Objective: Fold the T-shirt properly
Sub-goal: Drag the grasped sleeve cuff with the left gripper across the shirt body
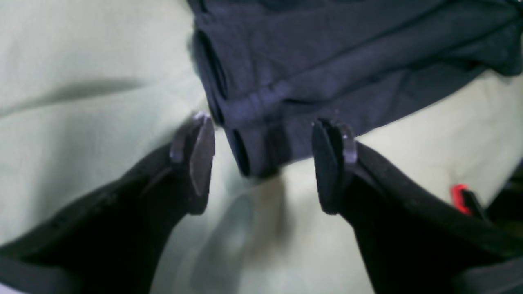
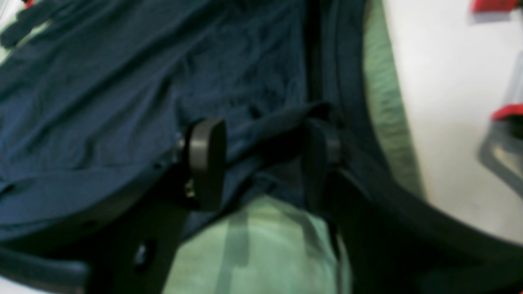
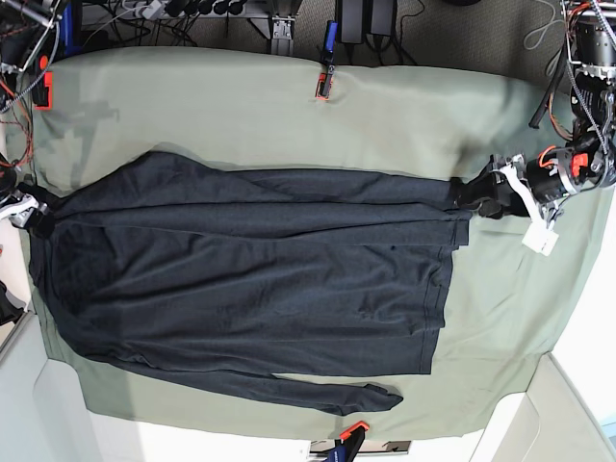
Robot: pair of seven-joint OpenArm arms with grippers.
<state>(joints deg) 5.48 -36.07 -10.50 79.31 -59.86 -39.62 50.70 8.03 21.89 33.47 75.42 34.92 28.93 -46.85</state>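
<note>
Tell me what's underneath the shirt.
Sage-green sheet shows all around the shirt's edges. Whatever lies directly beneath the shirt is covered, so I can't tell.

The dark shirt (image 3: 260, 289) lies spread over the green sheet (image 3: 515, 308), one sleeve (image 3: 327, 393) stretched along the near side, and the left gripper (image 3: 464, 197) stands at its far right corner.

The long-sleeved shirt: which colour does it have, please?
Dark navy, nearly charcoal; the shirt shows best in the base view.
</note>
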